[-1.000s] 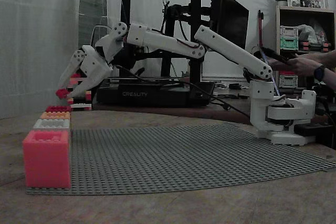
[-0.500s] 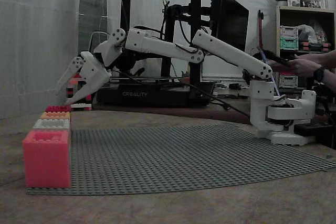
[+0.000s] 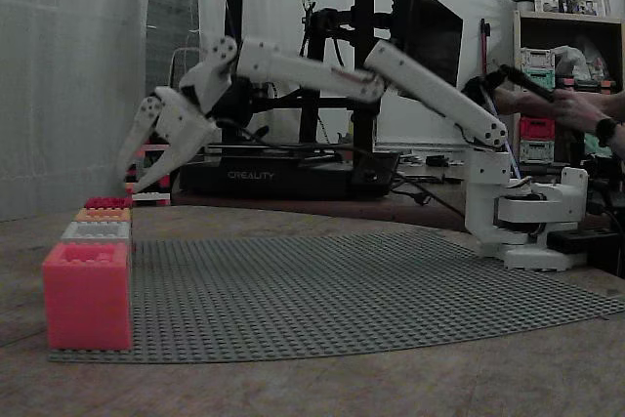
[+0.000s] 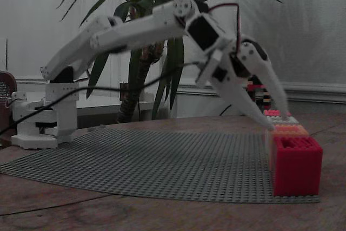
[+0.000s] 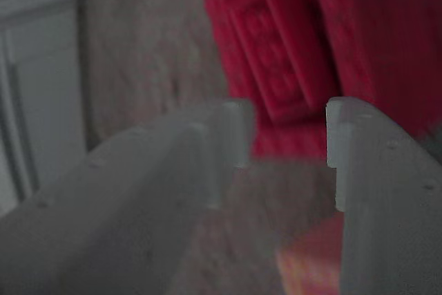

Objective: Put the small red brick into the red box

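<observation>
The white plastic gripper [image 3: 130,169] hangs with its two long pointed fingers spread apart and nothing between them. It is above the far end of a row of bumpy brick boxes on the left edge of the grey studded mat [image 3: 371,285]. In the wrist view the small red brick [image 5: 271,60] lies flat inside the red box [image 5: 359,25], past the fingertips. Its long side runs from upper left to lower right. The red box [image 3: 107,202] is the farthest one in the row.

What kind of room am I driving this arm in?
Probably a home hobby room or maker space: a 3D printer stands behind the table, a shelf with framed photos sits at right, and a large potted plant stands behind the arm.
</observation>
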`<state>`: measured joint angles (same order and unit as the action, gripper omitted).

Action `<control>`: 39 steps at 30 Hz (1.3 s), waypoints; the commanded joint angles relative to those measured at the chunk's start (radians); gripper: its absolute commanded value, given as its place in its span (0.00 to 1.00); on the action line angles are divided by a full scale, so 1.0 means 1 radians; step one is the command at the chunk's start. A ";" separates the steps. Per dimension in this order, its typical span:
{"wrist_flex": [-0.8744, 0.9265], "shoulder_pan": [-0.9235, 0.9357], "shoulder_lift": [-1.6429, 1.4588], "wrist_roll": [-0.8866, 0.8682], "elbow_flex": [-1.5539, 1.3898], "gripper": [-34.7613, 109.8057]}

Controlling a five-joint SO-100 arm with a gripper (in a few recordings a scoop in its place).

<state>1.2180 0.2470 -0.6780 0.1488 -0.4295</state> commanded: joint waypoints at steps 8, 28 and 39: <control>-0.048 -0.020 -1.029 0.041 -1.075 0.24; -0.163 -0.184 -2.352 0.032 -2.439 0.24; -0.046 -0.229 -2.543 -0.106 -2.491 0.24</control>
<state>1.1520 0.0322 -3.1983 0.0399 -2.9299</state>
